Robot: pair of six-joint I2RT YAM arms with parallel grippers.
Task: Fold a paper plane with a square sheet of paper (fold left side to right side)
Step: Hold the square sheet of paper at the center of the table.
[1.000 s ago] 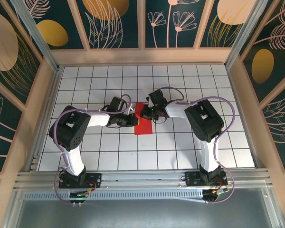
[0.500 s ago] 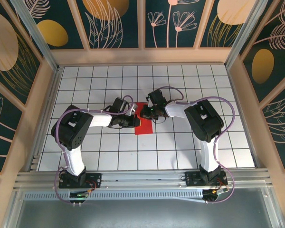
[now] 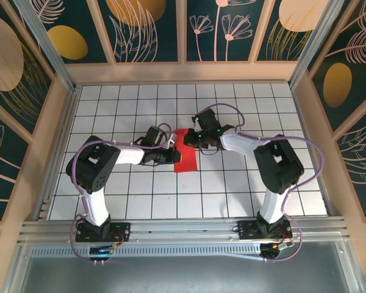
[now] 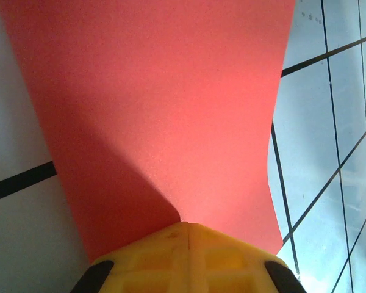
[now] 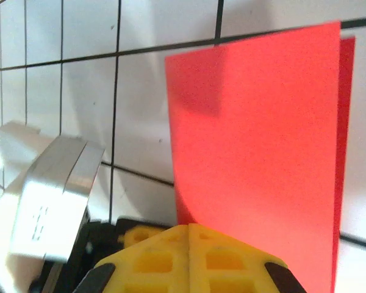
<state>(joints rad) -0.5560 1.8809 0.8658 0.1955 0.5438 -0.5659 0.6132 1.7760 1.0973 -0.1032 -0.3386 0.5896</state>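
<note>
Red sheet [image 4: 158, 110] — edge hidden inside left end effector [image 4: 184, 226].

Overhead, I see bright, even light on the white table [image 3: 232, 183], with only faint shadows under the arms [image 3: 97, 183]. My left wrist view is soft; the red paper [image 4: 158, 91] darkens toward the left gripper [image 4: 184, 227], and glare washes the lower-right tiles [image 4: 329, 256]. Right wrist view is crisper.

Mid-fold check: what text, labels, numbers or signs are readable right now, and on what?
None readable.
The red sheet of paper: plain, no print.
The silver part beside it, right wrist view: faint embossed marks, too blurred to read.
</note>
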